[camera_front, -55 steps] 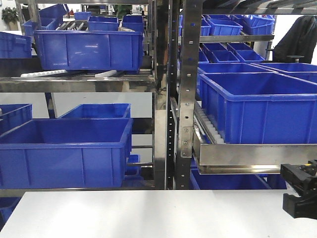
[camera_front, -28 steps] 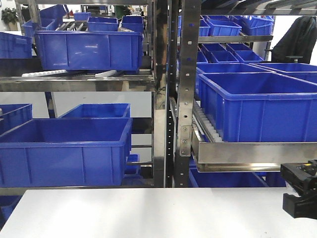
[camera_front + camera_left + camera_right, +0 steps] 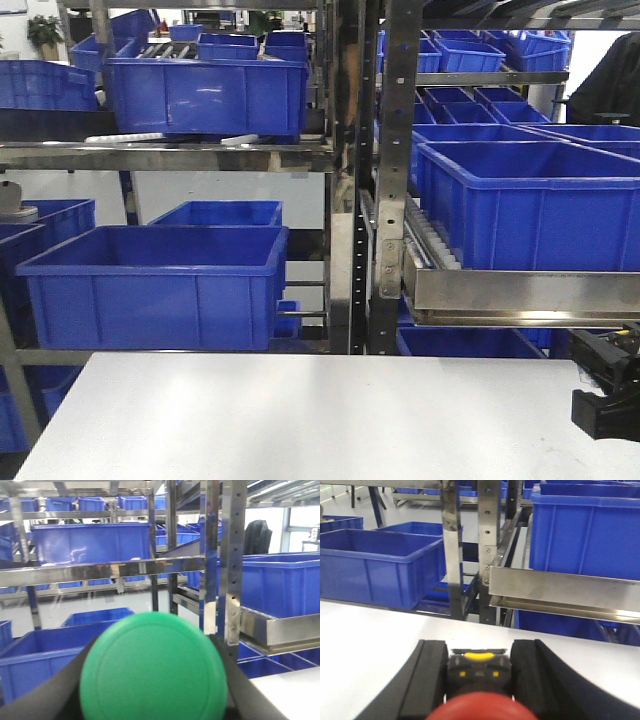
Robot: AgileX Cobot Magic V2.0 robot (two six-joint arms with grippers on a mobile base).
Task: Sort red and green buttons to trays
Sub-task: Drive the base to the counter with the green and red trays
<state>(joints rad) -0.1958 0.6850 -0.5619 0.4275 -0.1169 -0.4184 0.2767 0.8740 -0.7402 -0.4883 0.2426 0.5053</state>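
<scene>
**While Both Jaws Grip a Button**

Because the left jaws pinch the green button (image 3: pixel 152 672), its smooth, round plastic cap fills the space between the curved black fingers (image 3: pixel 45 700). The right jaws pinch the red button (image 3: pixel 480 670), its boxy black body with yellow marks between them and its rounded red cap rearward. Smooth white tabletop (image 3: pixel 370 645) lies ahead.

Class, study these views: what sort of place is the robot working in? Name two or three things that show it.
Most likely a warehouse or factory parts store: tall steel racking, many deep blue crates on its shelves, and a roller track for sliding crates, behind a white worktable.
</scene>
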